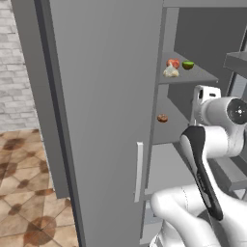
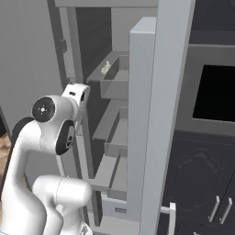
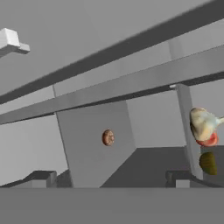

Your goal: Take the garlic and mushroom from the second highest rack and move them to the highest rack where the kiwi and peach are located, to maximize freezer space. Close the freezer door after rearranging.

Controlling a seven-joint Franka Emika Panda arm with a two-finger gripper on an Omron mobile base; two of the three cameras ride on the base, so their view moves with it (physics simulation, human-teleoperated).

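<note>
We see the garlic [image 1: 170, 72] on the top rack [image 1: 202, 77], just beside the peach [image 1: 173, 63], with the kiwi [image 1: 188, 65] to their right. The mushroom [image 1: 162, 118] lies alone on the second rack [image 1: 169, 132]. Freezer door [image 1: 101, 120] stands open. We cannot tell the fingers' state.

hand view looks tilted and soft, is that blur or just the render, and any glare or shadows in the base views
Hand view: rolled, so the racks run diagonally; the mushroom and garlic have soft, low-resolution edges, no motion streaks. Left base view: flat even light, no glare on the freezer door, faint shading under the racks. Right base view: the freezer interior is dim, and the garlic shows as a pale speck.
</note>
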